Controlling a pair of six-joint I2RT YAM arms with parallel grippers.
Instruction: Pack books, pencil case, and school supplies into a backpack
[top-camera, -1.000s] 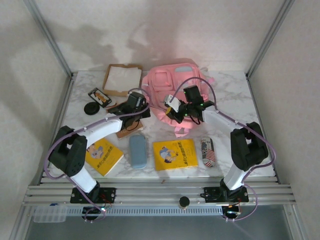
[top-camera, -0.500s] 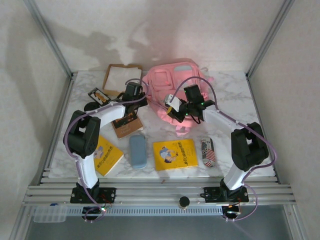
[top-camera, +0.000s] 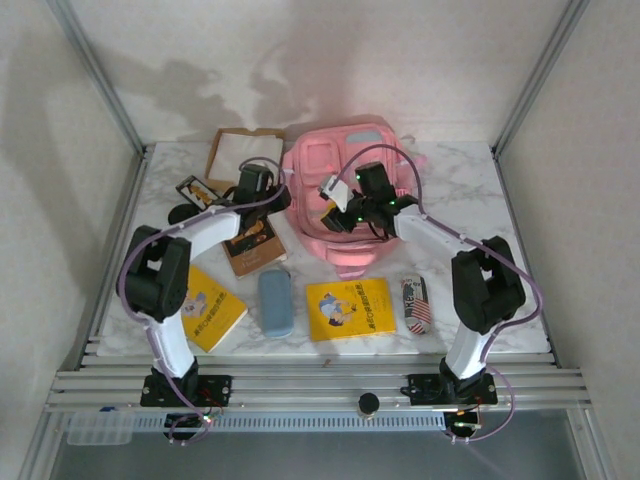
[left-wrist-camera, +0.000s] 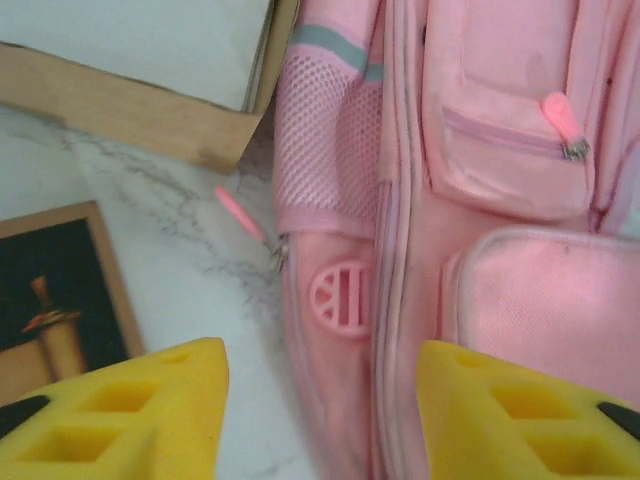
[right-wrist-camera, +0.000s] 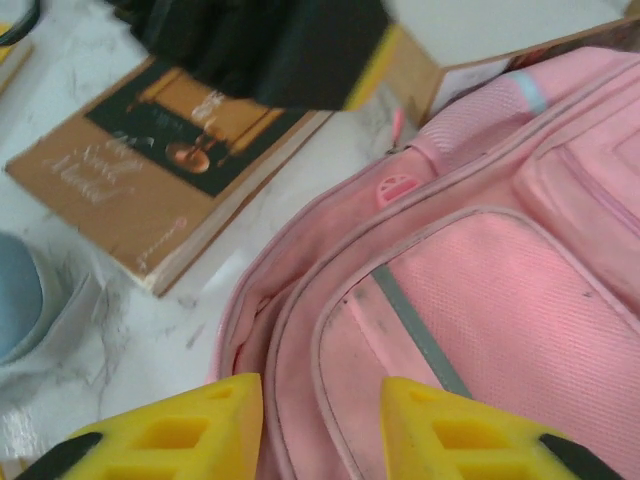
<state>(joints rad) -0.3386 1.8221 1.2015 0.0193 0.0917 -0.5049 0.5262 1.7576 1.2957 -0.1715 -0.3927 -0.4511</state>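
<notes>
Right of the backpack (top-camera: 350, 235) the tabletop (top-camera: 465, 185) lies bare and passable. Left of the backpack, the brown book (top-camera: 252, 243), cardboard tray (top-camera: 218, 165) and left tool (left-wrist-camera: 320, 410) crowd a narrow marble strip.

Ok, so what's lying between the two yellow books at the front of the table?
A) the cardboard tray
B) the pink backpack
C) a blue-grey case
C: the blue-grey case lies flat on the table, with the yellow book on the left to one side and the yellow book on the right to the other.
</notes>
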